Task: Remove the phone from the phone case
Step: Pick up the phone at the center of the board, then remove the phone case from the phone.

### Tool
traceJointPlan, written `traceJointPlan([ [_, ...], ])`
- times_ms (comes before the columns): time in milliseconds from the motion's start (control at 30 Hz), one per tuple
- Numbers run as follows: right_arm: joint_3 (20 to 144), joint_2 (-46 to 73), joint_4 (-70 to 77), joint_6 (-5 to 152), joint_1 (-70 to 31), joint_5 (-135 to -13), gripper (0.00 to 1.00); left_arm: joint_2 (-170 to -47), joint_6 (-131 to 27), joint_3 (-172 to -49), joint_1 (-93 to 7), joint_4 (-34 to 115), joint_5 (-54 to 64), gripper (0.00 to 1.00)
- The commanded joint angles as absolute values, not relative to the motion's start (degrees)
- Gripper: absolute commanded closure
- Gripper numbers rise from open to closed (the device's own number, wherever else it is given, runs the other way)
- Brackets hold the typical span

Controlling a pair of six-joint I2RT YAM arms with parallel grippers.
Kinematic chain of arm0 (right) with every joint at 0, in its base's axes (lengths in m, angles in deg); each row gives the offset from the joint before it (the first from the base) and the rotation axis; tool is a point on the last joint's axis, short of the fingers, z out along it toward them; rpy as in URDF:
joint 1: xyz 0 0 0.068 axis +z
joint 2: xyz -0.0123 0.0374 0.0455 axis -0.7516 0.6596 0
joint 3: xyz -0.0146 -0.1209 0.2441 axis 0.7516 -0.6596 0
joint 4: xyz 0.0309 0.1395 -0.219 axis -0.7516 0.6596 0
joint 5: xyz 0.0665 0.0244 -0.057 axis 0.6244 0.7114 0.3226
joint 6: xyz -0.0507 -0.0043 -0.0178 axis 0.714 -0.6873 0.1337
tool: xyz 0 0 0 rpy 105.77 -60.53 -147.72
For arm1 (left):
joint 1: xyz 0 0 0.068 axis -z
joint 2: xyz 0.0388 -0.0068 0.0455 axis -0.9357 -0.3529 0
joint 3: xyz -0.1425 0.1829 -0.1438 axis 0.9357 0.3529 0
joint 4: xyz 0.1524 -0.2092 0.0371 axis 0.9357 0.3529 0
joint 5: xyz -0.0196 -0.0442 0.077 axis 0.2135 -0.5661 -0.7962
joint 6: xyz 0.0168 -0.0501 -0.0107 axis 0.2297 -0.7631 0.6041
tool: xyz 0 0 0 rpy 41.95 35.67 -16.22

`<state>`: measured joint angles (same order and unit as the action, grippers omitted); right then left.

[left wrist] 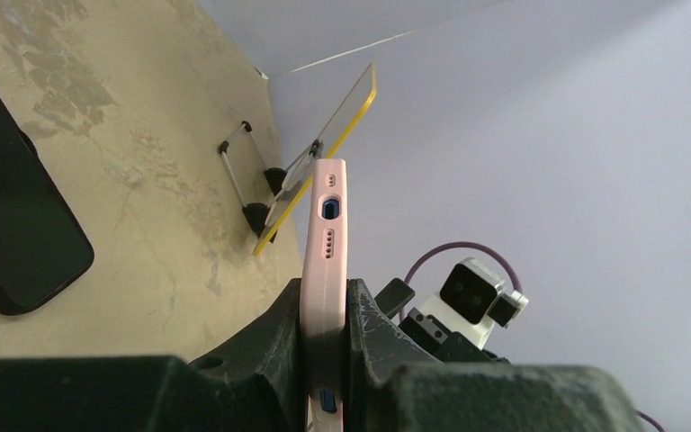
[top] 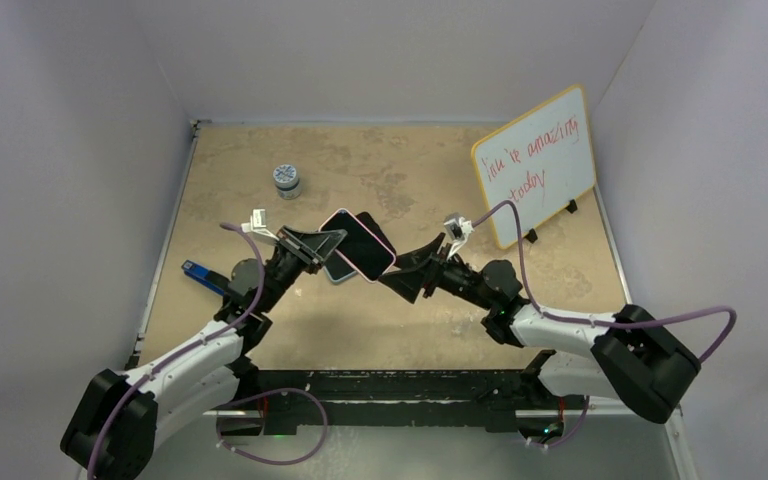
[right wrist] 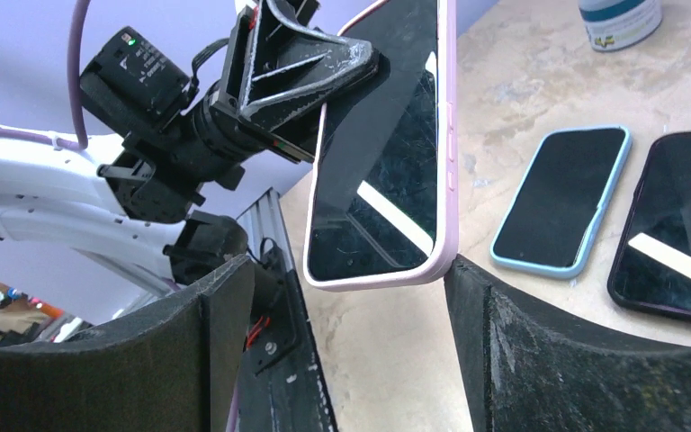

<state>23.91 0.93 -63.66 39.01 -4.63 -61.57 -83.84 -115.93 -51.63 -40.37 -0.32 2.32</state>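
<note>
A phone in a pink case (top: 358,243) is held in the air over the middle of the table. My left gripper (top: 312,243) is shut on it, its jaws pressed flat on the case's front and back (left wrist: 324,234). In the right wrist view the dark screen (right wrist: 387,153) faces the camera with the left gripper (right wrist: 297,67) clamped on its upper part. My right gripper (right wrist: 351,315) is open just below the phone's lower end. Its right finger (right wrist: 504,342) touches the case's bottom corner, and its left finger (right wrist: 225,342) stands apart.
A phone in a blue case (right wrist: 562,198) and a black phone (right wrist: 675,225) lie on the table beneath. A small jar (top: 286,180) stands at the back left, a whiteboard (top: 535,165) at the back right, and a blue object (top: 198,272) by the left edge.
</note>
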Motion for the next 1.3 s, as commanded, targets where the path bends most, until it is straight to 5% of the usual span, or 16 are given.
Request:
traceJointPlan([
  [0,24.3,4.1,-77.9,37.4,-3.4,-57.6,0.23,-82.7,-121.5,-52.2,-39.2,-9.8,-0.9,1.00],
  [233,26.1,5.9,-79.1,38.6,-2.2,-58.0,0.25,-82.0,-123.7,-52.1,-37.3,-11.3,-2.0,1.00],
  [900,26.3,6.3,-79.0,43.0,-1.4,-59.8,0.53,-81.2,-123.2,-53.1,-34.8,-8.9,0.2,1.00],
  [1267,27.7,4.8,-70.7,52.7,-1.4,-55.7,0.89,-81.4,-118.4,-54.6,-35.5,-2.4,6.6,1.00],
])
